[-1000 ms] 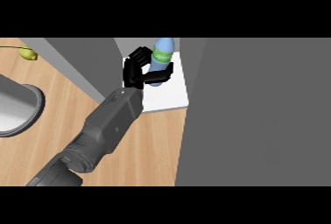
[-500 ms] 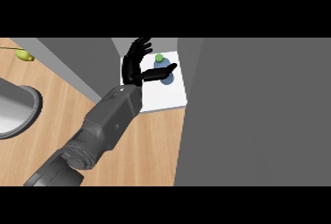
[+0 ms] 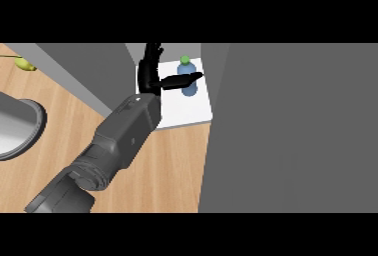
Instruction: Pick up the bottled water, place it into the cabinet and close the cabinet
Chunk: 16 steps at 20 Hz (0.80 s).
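Observation:
The bottled water (image 3: 190,89), blue with a green cap, stands on the white cabinet shelf (image 3: 184,111) at the top middle of the head view. My left hand (image 3: 150,75) is just left of it, open, with fingers pointing straight away from me. Its thumb sticks out to the right across the bottle's middle. No finger curls round the bottle. The grey forearm runs down to the lower left edge. My right hand does not show.
A broad grey cabinet panel (image 3: 295,130) fills the right side, beside the shelf. A grey cabinet wall (image 3: 81,75) slants along the shelf's left. On the wooden counter (image 3: 173,170) sit a grey round vessel (image 3: 15,130) at the left edge and a yellow-green fruit (image 3: 26,64).
My left hand was curled round the bottle a second ago. Its fingers have since straightened and let go, and the bottle rests on the shelf.

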Each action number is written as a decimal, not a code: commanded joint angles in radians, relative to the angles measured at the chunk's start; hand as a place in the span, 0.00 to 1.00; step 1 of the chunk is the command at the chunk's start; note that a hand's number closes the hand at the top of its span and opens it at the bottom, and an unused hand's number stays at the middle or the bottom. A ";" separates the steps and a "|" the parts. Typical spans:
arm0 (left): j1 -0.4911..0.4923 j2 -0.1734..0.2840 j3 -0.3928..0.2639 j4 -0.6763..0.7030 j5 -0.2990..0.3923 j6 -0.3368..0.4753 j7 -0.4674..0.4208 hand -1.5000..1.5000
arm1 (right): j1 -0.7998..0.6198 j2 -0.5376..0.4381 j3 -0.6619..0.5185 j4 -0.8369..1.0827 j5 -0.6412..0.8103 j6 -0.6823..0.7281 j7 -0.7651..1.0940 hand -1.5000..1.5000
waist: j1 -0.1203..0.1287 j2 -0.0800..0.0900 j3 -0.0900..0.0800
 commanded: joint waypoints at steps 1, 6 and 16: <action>-0.033 0.010 -0.028 0.013 -0.032 0.007 0.002 0.00 | -0.004 0.003 0.010 -0.007 0.015 -0.008 0.007 0.00 | 0.005 0.000 0.000; -0.037 -0.008 -0.071 0.008 -0.079 -0.050 -0.009 0.00 | 0.006 0.017 0.018 -0.015 0.009 0.004 0.003 0.00 | -0.009 0.000 0.001; -0.010 -0.011 -0.043 -0.065 -0.063 -0.091 -0.106 1.00 | 0.028 0.008 -0.016 -0.039 0.020 0.022 0.004 0.00 | 0.026 -0.023 0.001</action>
